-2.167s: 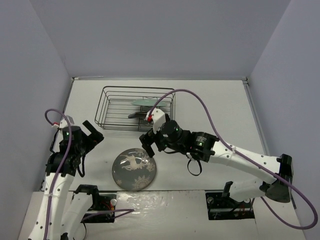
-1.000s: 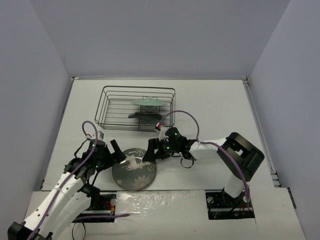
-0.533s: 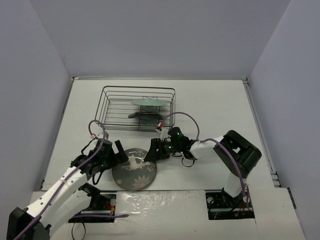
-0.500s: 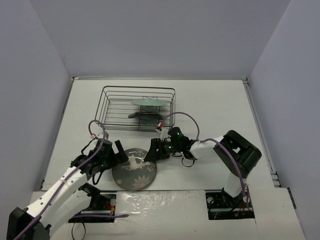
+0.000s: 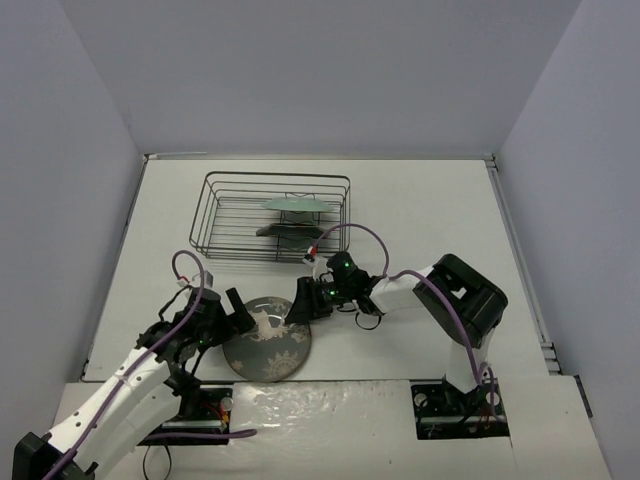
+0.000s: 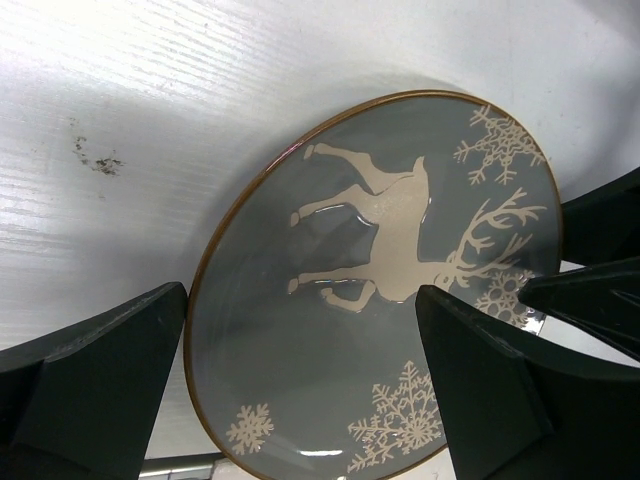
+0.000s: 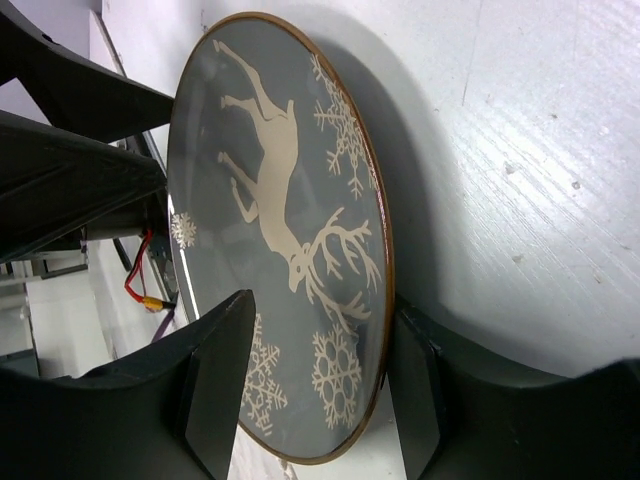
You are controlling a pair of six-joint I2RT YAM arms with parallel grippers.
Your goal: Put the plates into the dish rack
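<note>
Both arms have come down to the grey deer plate (image 5: 267,342) since the earliest top view. The left gripper (image 5: 238,316), which was away at the left of the frame, now stands at the plate's left rim. The right gripper (image 5: 300,307) has dropped onto the upper right rim and has been narrowing.

This plate lies on the desk (image 5: 420,210) in the lower middle of the top view, close to the desk's near edge. In the right wrist view the right fingers (image 7: 215,385) are about half open, one over the patterned face and one outside the rim. I do not see them pinching yet. The left fingers (image 6: 95,385) are fully apart over the other side of the plate and hold nothing.

I think the main danger is a shallow bite. If the fingers close only on the thin rim, the glossy plate may slide out, or be pushed toward the left fingers or the near edge.

The dish rack (image 5: 230,220), in the upper middle, already holds the mint plate (image 5: 295,204) and, just below it in the frame, the teal plate (image 5: 283,230), both in its right half. Which slots they occupy I cannot tell. A third plate brought in carelessly could knock them.
</note>
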